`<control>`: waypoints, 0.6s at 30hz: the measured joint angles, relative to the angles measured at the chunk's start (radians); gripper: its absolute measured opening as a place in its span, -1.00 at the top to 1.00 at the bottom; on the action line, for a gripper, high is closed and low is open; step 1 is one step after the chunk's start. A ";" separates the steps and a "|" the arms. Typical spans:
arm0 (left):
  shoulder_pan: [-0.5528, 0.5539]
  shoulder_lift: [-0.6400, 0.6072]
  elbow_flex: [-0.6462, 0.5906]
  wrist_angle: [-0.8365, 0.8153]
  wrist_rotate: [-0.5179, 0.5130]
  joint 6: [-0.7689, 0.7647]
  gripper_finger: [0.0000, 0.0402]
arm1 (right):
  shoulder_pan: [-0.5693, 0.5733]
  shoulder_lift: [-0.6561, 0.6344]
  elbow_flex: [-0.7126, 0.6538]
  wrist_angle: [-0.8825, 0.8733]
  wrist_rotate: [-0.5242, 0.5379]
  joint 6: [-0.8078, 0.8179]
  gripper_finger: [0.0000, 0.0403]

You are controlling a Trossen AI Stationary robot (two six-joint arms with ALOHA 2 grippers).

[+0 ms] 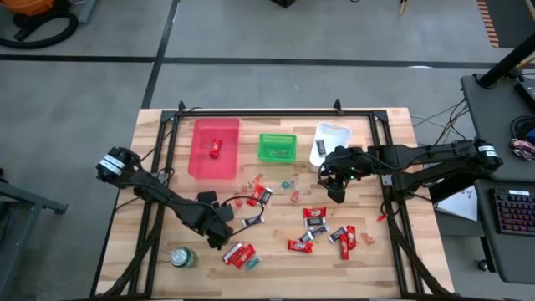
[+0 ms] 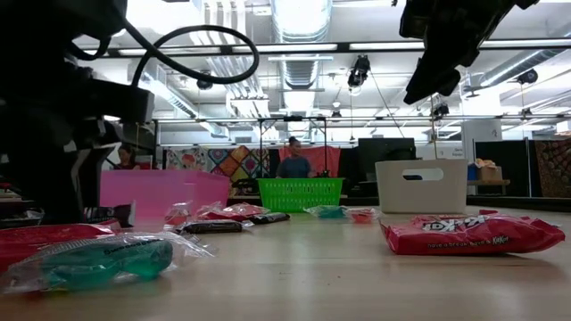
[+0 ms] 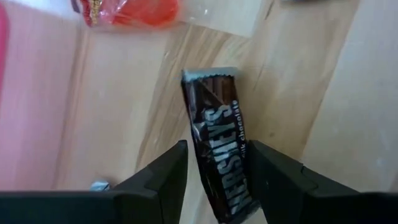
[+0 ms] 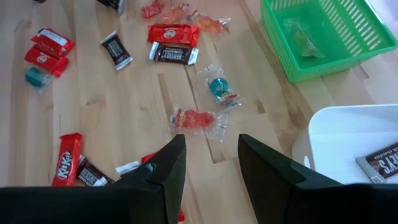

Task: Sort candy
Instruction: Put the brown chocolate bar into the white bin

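A dark brown Hershey's bar [image 3: 217,149] lies flat on the wooden table. My left gripper [image 3: 217,186] is low over it, pointing steeply down, with one finger on each long side of the bar. In the high view that gripper [image 1: 221,236] is at the table's near left and covers the bar. My right gripper [image 1: 337,194] hangs open and empty above the table beside the white bin [image 1: 328,142]. Red and brown candy [image 1: 316,215] lies scattered over the table's middle and near right. My left gripper straddles the Hershey's bar across its width near one end [image 3: 231,193], coming from above. The fingers [image 3: 171,171] stand very close to its two long edges. Whether they touch the wrapper, I cannot tell. The bar lies flat on the table.
A pink bin [image 1: 201,167] holding one red candy, a green basket [image 1: 263,150] and the white bin stand along the far side. A round green can [image 1: 182,257] stands near the front left. An orange sweet [image 3: 134,11] lies just beyond the bar.
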 joint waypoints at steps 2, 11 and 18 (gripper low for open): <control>0.000 -0.002 -0.010 0.008 0.000 -0.018 0.26 | 0.000 0.000 0.000 0.000 0.000 0.000 0.31; -0.001 -0.001 -0.018 0.014 0.000 -0.028 0.72 | 0.000 0.000 0.000 0.014 0.000 -0.005 0.31; -0.001 0.001 -0.006 0.004 -0.004 -0.022 0.94 | 0.000 0.000 -0.002 0.018 0.000 -0.008 0.31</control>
